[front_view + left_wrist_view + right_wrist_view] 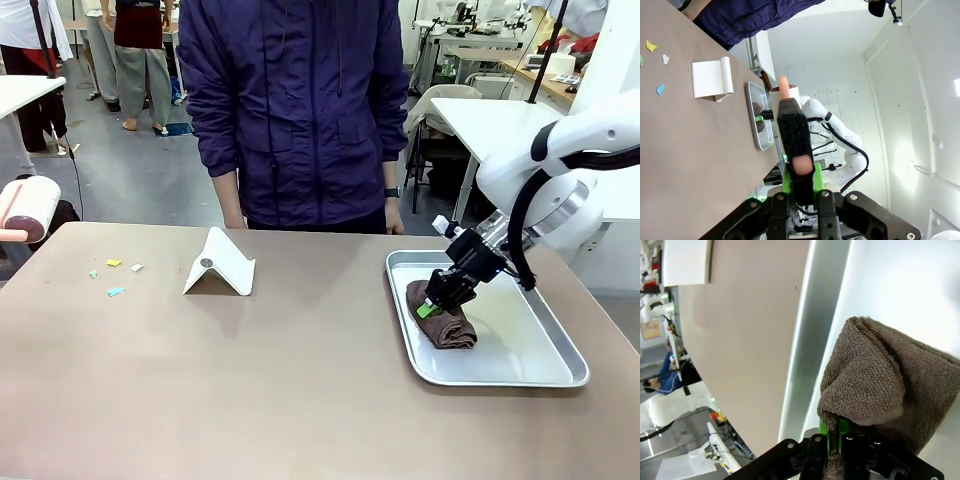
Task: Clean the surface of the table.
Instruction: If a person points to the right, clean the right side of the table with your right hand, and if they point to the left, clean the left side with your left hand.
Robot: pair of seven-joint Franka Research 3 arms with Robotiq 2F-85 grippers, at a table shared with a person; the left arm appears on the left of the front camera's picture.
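table (300,400) lies under tray (525,345) where right hand (430,308) grips cloth (452,328).

A large rectangular worktop (300,380) with a smooth, matte brownish-taupe top lies flat and level, spanning nearly the full width of the front view. Its rounded far corners show at the left and right. The middle and near side are plain and even in colour. A few small coloured scraps (114,263), yellow, white, green and blue, lie scattered near its far left corner.
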